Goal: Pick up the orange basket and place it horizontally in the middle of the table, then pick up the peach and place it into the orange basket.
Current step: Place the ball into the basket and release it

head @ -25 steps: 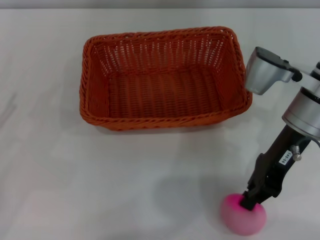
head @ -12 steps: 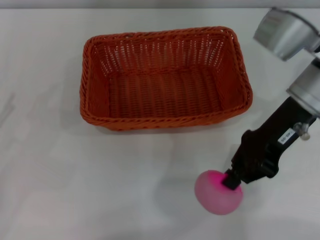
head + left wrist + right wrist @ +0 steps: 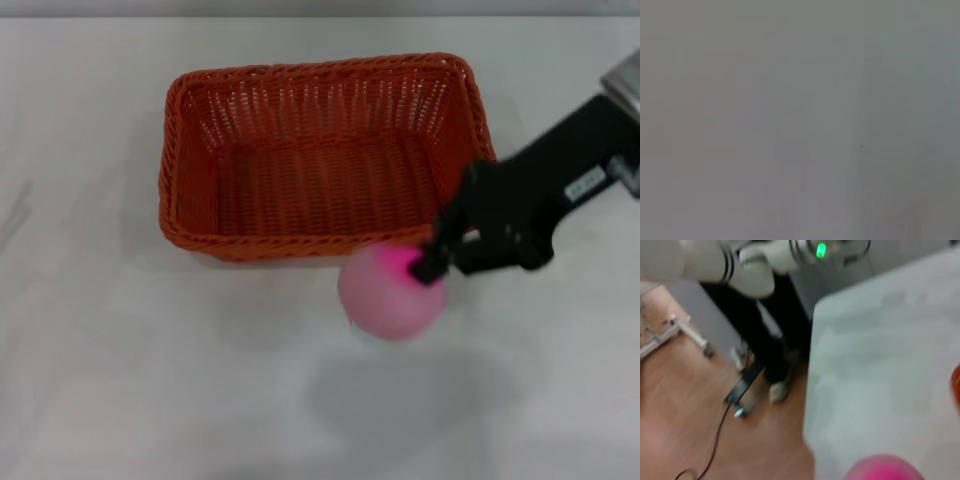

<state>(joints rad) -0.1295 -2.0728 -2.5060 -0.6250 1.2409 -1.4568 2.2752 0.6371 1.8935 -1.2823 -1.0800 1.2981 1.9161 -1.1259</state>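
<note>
Here the right gripper (image 3: 432, 264) reaches in from the right edge of the head view, its black forearm slanting down and leftward, jaws clamped on the peach (image 3: 389, 291). The peach hangs clear of the table (image 3: 150, 380), just in front of the near right corner of the orange basket (image 3: 325, 155), overlapping its front rim in the picture, with a soft shadow on the table beneath it. The basket sits with its long side across the view, in the middle of the table, open side up. In the right wrist view the peach (image 3: 885, 468) shows as a pink curve at the frame's edge, with table edge and wooden floor (image 3: 685, 405) beyond. The left wrist view shows only flat grey; the left arm is not seen in the head view
</note>
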